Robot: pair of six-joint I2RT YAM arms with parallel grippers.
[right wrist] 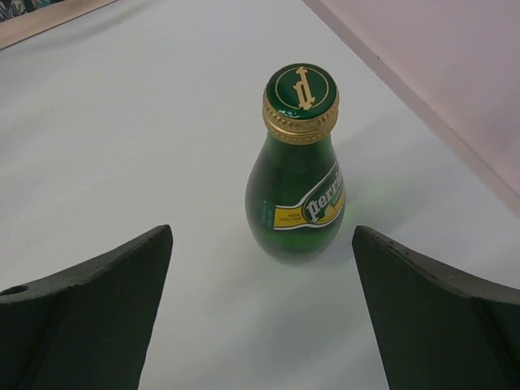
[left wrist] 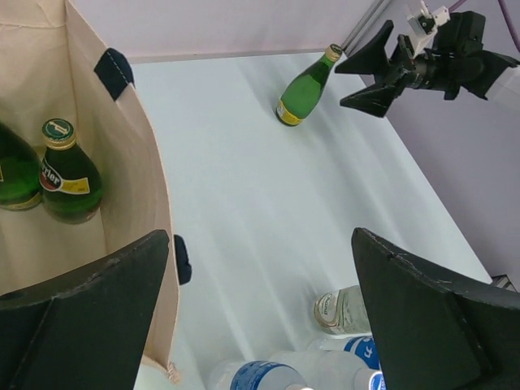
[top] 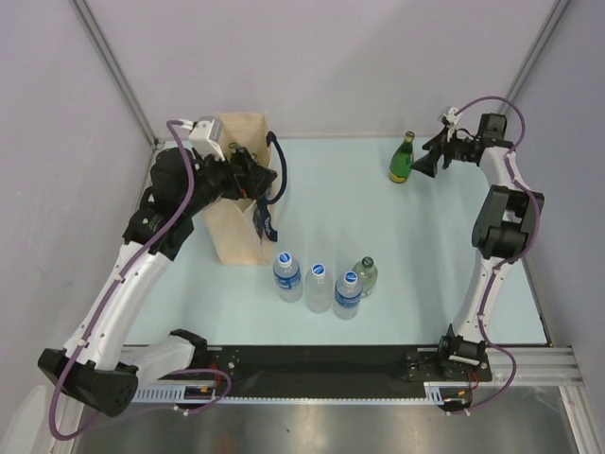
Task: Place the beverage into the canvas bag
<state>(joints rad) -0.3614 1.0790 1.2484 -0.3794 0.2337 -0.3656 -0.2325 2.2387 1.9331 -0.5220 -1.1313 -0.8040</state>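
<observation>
Pale blue-green table (top: 378,208) enclosed by plain grey walls; arms mounted at its near edge. Item: one green glass bottle (right wrist: 296,195), gold-collared green cap, yellow label, standing upright at the far right of the table, directly ahead of the right claw (top: 427,163) and centred between its two spread fingers, untouched. Right claw: released, holding nothing. Left claw (top: 257,180): likewise spread wide and empty, hovering over the open mouth of the canvas bag (top: 232,236), which stands upright below and to its left, well apart from the bottle. Contents of the bag: two green bottles (left wrist: 69,175) of the same kind. Also present: a cluster of clear water bottles (top: 317,287) below the left claw, near the table's front. Handling, as judged: glass, rigid, smooth and probably slippery, breakable if dropped or knocked; likely heavy for its size if full. The pear-shaped body tapers sharply, so the widest part at the label looks the safest hold; the neck offers little surface. Not determinable: fill level through the dark glass, the bottle's far side, the floor of the bag. One bagged bottle is cut off at the frame edge.
</observation>
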